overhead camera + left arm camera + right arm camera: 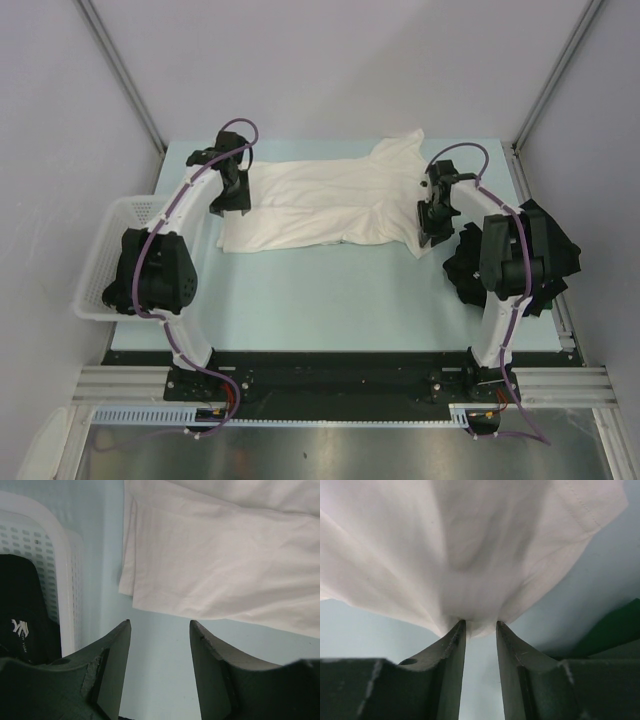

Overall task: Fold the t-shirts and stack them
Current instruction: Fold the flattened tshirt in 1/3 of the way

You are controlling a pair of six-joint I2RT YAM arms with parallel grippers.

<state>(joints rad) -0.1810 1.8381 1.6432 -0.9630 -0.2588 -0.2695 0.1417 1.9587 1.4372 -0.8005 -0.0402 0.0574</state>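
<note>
Pale blue table [330,300]; grey walls [330,60]; cream t-shirt [320,200] spread across.

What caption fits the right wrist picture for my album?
Right tool closing on a bunched cream-white cloth t-shirt over the pale blue table.

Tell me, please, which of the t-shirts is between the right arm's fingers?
The cream-white t-shirt spread across the table: its edge bunches between the right fingers. The black t-shirts lie heaped at the right side, ungripped.

The pale table [330,300] carries a white t-shirt [320,205], black t-shirts [558,250] and a basket [120,225].
</note>
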